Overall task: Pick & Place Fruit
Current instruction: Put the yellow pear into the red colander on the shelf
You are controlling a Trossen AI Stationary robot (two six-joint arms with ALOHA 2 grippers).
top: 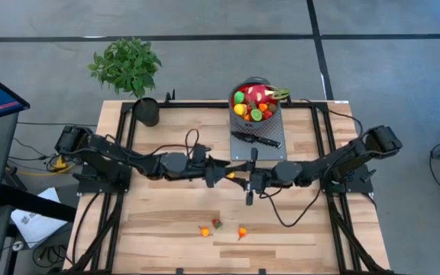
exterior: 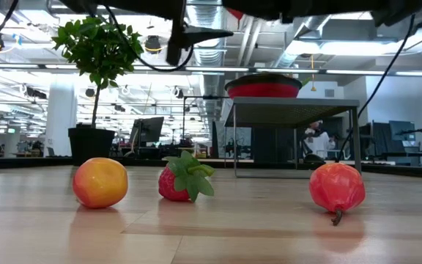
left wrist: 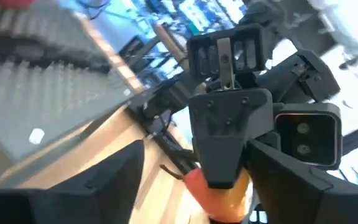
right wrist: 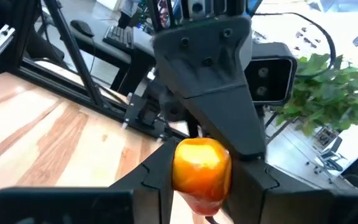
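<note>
three fruits (top: 216, 224) before both arms

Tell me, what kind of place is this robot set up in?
Probably an open-plan office or lab: exposed ceiling pipes, rows of desks with monitors behind the wooden table, and a person at a workstation.

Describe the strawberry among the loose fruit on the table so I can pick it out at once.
Start on the wooden table, at the end away from the raised red bowl, where three loose fruits lie in a short row. The strawberry is the middle one, nearer the round orange fruit than the red fruit. It alone has green leaves.
</note>
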